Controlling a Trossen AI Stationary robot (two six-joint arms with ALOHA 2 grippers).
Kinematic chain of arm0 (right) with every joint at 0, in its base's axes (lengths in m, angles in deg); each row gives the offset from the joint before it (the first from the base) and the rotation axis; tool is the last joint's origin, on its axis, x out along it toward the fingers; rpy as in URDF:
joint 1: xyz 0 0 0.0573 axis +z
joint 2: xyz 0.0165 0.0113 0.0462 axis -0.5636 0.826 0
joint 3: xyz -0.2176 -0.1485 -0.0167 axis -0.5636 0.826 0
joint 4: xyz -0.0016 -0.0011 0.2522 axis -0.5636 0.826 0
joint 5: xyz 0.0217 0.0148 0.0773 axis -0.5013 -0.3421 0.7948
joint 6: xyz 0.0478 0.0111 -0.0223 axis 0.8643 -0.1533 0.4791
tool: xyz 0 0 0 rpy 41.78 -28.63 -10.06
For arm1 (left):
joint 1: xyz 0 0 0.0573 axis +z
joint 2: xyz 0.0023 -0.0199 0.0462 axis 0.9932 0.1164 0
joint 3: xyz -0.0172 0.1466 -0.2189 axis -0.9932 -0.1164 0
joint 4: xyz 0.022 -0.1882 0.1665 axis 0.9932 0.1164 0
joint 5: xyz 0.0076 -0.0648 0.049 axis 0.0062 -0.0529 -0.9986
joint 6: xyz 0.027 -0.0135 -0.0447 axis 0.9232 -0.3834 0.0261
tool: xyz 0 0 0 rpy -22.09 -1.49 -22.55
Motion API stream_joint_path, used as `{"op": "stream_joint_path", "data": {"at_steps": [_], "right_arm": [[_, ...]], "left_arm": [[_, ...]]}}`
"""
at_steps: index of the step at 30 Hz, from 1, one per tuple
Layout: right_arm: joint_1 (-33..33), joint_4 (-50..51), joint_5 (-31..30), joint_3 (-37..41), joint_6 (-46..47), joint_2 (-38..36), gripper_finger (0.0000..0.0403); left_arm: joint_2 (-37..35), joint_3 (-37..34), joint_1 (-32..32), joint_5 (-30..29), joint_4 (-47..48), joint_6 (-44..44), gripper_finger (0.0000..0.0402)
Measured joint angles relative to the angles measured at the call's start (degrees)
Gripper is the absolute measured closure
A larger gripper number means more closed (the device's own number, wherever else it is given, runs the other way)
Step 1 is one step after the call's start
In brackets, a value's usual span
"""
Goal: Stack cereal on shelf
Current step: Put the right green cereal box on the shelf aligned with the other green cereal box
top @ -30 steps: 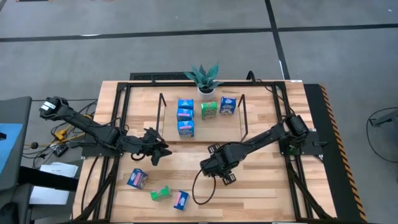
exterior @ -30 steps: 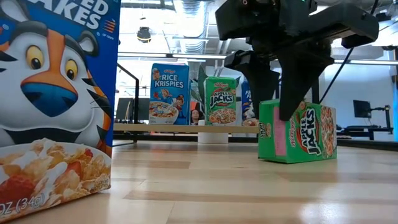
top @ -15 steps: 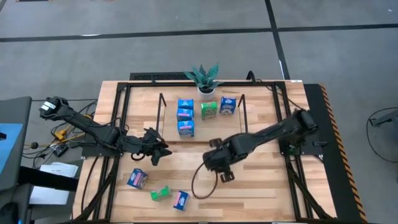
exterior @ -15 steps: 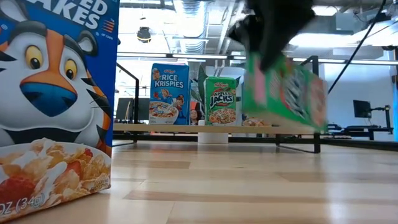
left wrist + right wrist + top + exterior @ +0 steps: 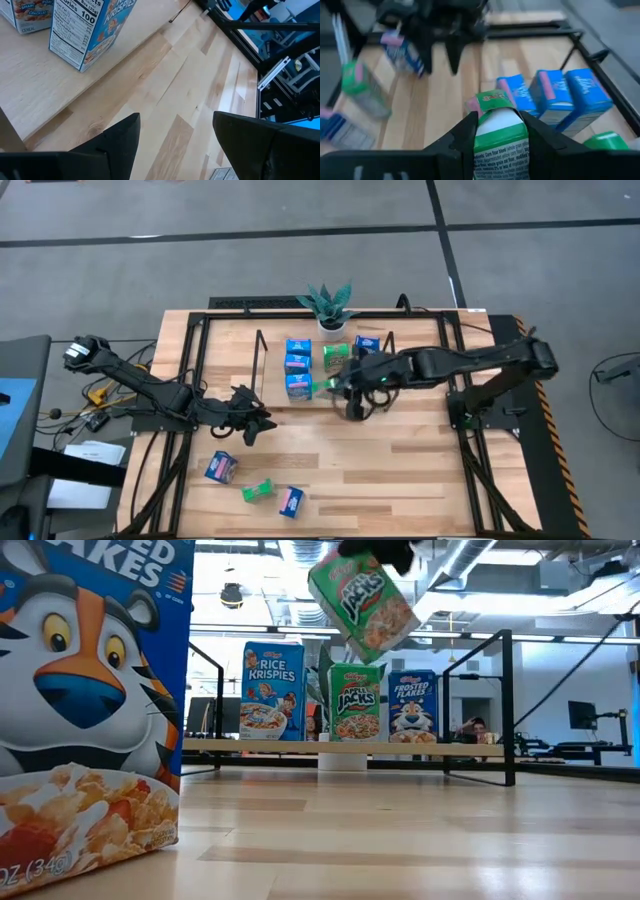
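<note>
At the left of the overhead frame, the left gripper point(image 5: 258, 426) waits low over the tabletop point(image 5: 420, 470), jaws spread and holding nothing. Below it, at lower left, three loose cereal boxes lie on the boards: a blue box point(image 5: 221, 468), a green box point(image 5: 258, 492) and another blue one point(image 5: 290, 501). At centre, the shelf point(image 5: 325, 400) carries three blue boxes in a column point(image 5: 298, 368), a standing green box point(image 5: 336, 357) and one more blue box point(image 5: 366, 349). Just right of centre, the right gripper point(image 5: 345, 387) pinches a green cereal box point(image 5: 327, 386), tilted in the air above the shelf's front edge. The carton looks light, thin-walled and easily dented; a moderate grip across its broad faces seems safest
</note>
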Motion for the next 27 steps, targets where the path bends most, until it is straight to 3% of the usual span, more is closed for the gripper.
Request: {"op": "stream_joint_path", "data": {"at_steps": [5,10,19,27], "right_arm": [[-3.4,-15.2,0.0,12.6,4.9,-4.2,0.0235],[-5.4,-26.7,-0.1,19.6,5.7,-3.6,0.0234],[-7.3,-35.5,-2.6,25.0,7.1,1.0,0.0254],[-7.4,-40.6,-3.1,25.6,8.4,4.6,0.0232]], "left_arm": [[0.0,0.0,0.0,-1.7,0.0,0.0,0.0161],[0.0,0.0,0.0,-2.8,0.1,0.0,0.0161],[0.0,0.0,0.0,-4.6,0.1,-0.5,0.0161],[0.0,0.0,0.0,-5.5,0.2,-1.5,0.0161]]}}
